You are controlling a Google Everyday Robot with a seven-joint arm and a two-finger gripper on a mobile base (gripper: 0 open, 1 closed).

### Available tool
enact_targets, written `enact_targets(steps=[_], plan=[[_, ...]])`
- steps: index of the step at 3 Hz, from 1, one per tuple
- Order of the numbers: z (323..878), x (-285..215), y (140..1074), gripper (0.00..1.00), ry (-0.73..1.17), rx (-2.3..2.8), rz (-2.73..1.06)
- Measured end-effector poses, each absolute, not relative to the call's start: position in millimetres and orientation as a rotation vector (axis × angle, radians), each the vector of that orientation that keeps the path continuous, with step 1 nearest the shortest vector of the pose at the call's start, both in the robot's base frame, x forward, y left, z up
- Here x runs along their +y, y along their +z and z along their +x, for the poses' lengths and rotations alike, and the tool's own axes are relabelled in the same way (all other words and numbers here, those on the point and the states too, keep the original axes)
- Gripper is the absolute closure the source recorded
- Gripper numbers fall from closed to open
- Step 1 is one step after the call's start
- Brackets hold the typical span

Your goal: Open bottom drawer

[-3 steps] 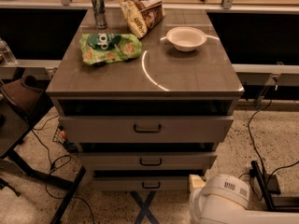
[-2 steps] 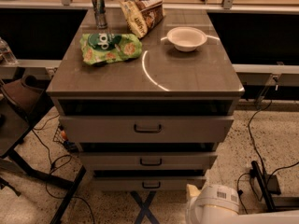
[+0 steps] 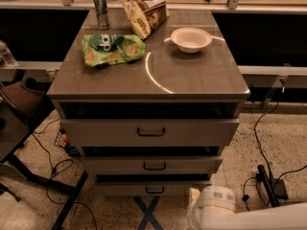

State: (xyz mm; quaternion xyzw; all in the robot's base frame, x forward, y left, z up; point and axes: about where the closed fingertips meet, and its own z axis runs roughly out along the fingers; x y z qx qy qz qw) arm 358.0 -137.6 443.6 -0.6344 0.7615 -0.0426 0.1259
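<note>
The bottom drawer [image 3: 129,189] is the lowest and narrowest grey front of the cabinet, with a small dark loop handle [image 3: 155,190]. Its front stands set back under the middle drawer [image 3: 110,165], and none of its inside shows. My gripper [image 3: 195,195] is at the bottom right of the camera view, at the end of the white arm housing [image 3: 213,206]. It sits just right of the bottom drawer's front, low near the floor and apart from the handle.
The top drawer [image 3: 96,132] is the widest. On the cabinet top lie a green chip bag [image 3: 112,49], a can [image 3: 100,9], a brown snack bag [image 3: 144,14] and a white bowl [image 3: 191,39]. Cables [image 3: 261,152] run over the floor at right, dark chair legs [image 3: 29,176] at left.
The white arm has moved left along the bottom edge of the view, closer to the bottom drawer. The drawers and the things on top have not moved.
</note>
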Motion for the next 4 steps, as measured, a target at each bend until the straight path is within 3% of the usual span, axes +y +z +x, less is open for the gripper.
enact_targets(steps=[2, 3, 4], plan=[[415.8, -127.9, 330.8, 0.0, -0.164, 2.237, -1.902], [401.7, -118.8, 272.6, 0.0, -0.106, 2.258, -1.938], [401.7, -118.8, 272.5, 0.0, -0.106, 2.258, -1.938]])
